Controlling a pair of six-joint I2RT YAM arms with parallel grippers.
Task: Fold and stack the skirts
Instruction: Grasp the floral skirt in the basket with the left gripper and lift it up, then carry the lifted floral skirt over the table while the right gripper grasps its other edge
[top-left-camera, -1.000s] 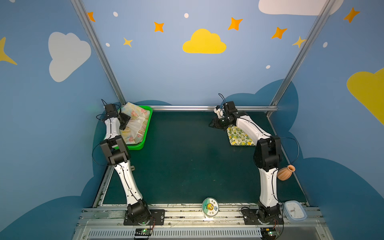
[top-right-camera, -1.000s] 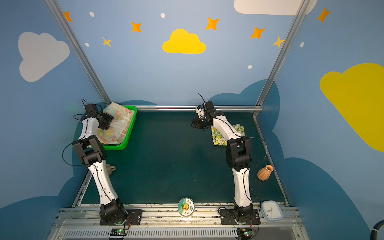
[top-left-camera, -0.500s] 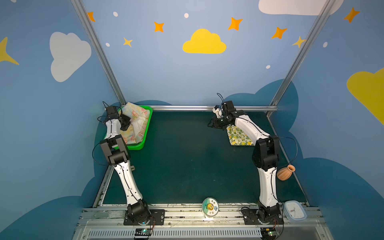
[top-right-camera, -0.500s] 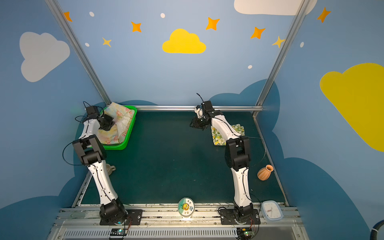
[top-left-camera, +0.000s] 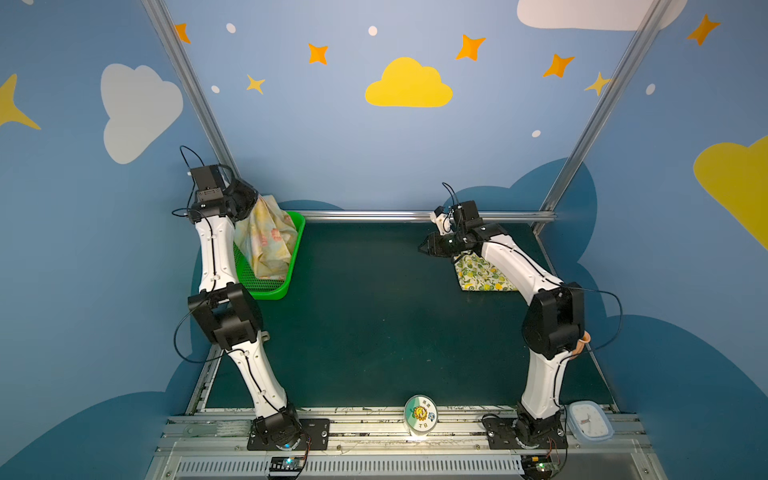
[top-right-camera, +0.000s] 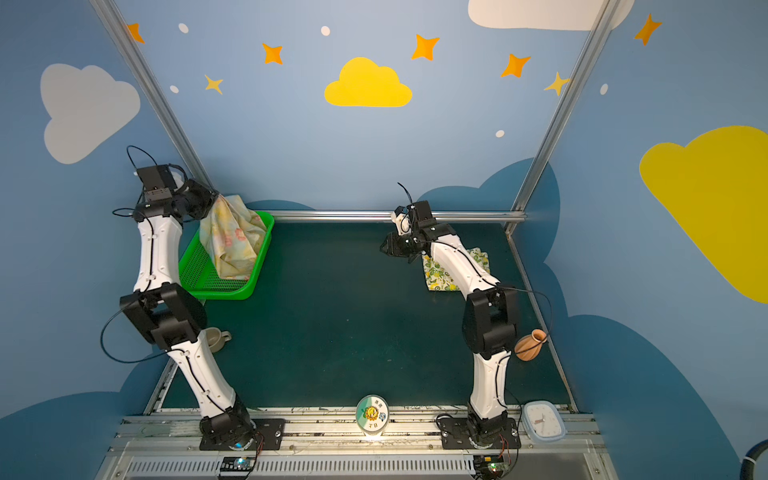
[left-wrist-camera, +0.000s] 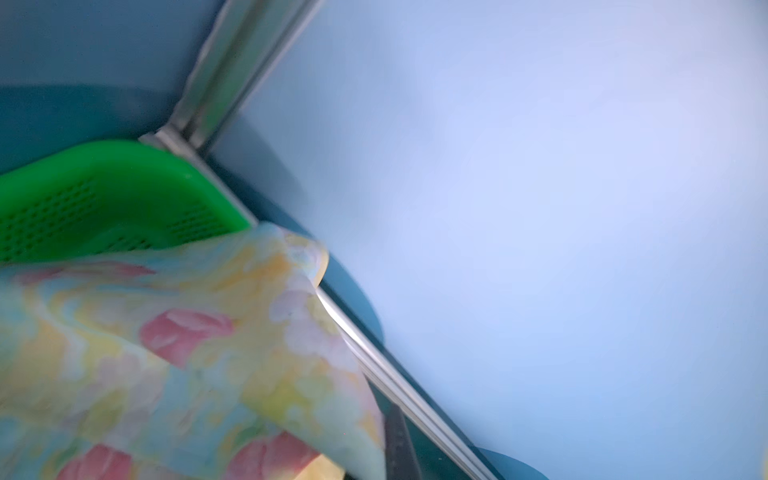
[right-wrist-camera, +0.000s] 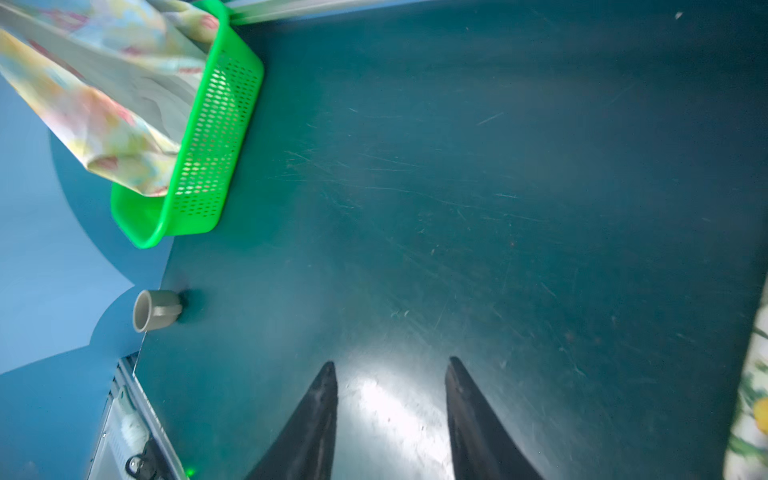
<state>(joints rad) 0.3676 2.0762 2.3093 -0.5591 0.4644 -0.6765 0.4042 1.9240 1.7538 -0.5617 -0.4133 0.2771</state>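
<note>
The pale yellow skirt with pink flowers (top-left-camera: 270, 241) hangs from my left gripper (top-left-camera: 252, 200), which is shut on its top edge. The cloth's lower part still lies in the green mesh basket (top-left-camera: 272, 291). In the left wrist view this skirt (left-wrist-camera: 187, 353) fills the near field and hides the jaws, apart from one dark finger (left-wrist-camera: 399, 440). The cream lemon skirt (top-left-camera: 482, 274) lies folded flat at the back right of the mat. Just left of it my right gripper (top-left-camera: 424, 248) hovers open and holds nothing; its fingers (right-wrist-camera: 320, 415) stand apart over bare mat.
A grey mug (top-right-camera: 216, 338) stands at the mat's left edge behind my left arm. An orange vase (top-right-camera: 530, 345) stands at the right edge. A round tin (top-left-camera: 419, 415) and a pale blue clock (top-left-camera: 590, 422) sit on the front rail. A metal bar (top-left-camera: 374, 216) runs along the back.
My left gripper shut on the flowered skirt in the basket and rose, pulling the cloth up into a hanging drape. The right arm has barely moved.
</note>
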